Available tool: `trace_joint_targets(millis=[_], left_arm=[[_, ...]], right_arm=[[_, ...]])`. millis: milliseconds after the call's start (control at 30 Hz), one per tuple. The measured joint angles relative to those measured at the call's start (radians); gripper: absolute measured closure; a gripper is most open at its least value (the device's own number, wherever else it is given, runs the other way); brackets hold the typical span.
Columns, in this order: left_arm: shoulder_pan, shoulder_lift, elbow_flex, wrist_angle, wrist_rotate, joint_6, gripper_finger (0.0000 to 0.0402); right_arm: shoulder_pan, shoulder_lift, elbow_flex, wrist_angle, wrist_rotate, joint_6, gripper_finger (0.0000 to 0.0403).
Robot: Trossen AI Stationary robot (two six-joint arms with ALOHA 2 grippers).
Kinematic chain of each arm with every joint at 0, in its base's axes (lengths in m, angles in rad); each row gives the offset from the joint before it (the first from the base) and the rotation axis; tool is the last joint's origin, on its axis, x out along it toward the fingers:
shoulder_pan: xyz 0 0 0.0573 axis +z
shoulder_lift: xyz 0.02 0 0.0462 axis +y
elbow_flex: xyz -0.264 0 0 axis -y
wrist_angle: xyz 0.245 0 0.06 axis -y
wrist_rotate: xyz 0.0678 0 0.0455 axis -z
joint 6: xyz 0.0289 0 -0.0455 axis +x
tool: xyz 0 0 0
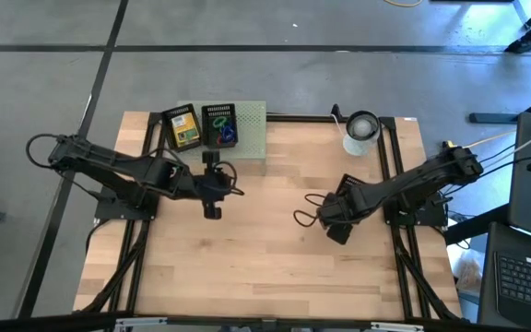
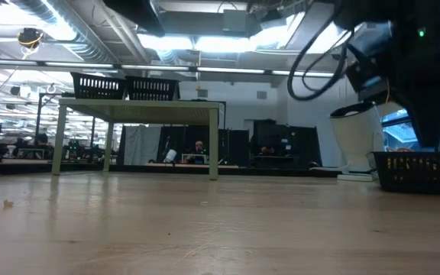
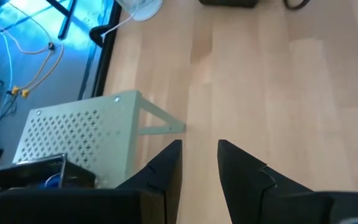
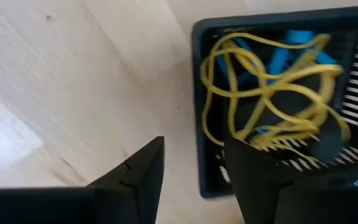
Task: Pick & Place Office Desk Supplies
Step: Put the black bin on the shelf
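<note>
A black mesh basket (image 4: 272,93) holding yellow and blue rubber bands (image 4: 260,81) stands on the table right of centre, also seen in the low view as the basket (image 2: 422,172). My right gripper (image 4: 194,155) is open above the basket's wall (image 4: 197,124), one finger inside and one outside; in the high view my right gripper (image 1: 325,221) covers the basket. My left gripper (image 3: 199,168) is open over bare wood by the rack's near right corner, shown from above as the left gripper (image 1: 227,183). On the rack sit a basket with a yellow crayon box (image 1: 184,129) and one with green and blue bands (image 1: 221,127).
The pale green perforated rack (image 1: 247,122) stands at the far edge on thin legs, its top (image 3: 79,134) close beside my left fingers. A white cup-like cylinder (image 1: 361,132) stands at the far right. Open wood (image 1: 265,249) lies between the arms and toward the near edge.
</note>
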Motion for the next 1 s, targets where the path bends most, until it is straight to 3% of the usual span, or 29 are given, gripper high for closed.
trace_joint_targets(millis=[133,500,667,833,1000], left_arm=[[-0.017,0.000,0.000,0.008,0.001,-0.021,0.0305],[-0.024,0.000,0.000,0.016,0.001,-0.103,0.0309],[-0.024,0.000,0.000,0.016,0.001,-0.124,0.0307],[-0.024,0.000,0.000,0.016,0.002,-0.138,0.0307],[-0.029,0.000,0.000,0.017,0.005,-0.147,0.0303]], right_arm=[[-0.010,0.000,-0.076,0.101,-0.005,0.007,0.0234],[-0.012,0.000,-0.131,0.140,-0.010,0.060,0.0242],[-0.012,0.000,-0.131,0.149,-0.028,0.061,0.0293],[-0.012,0.000,-0.131,0.148,-0.025,0.049,0.0382],[-0.012,0.000,-0.131,0.147,-0.026,0.016,0.0383]])
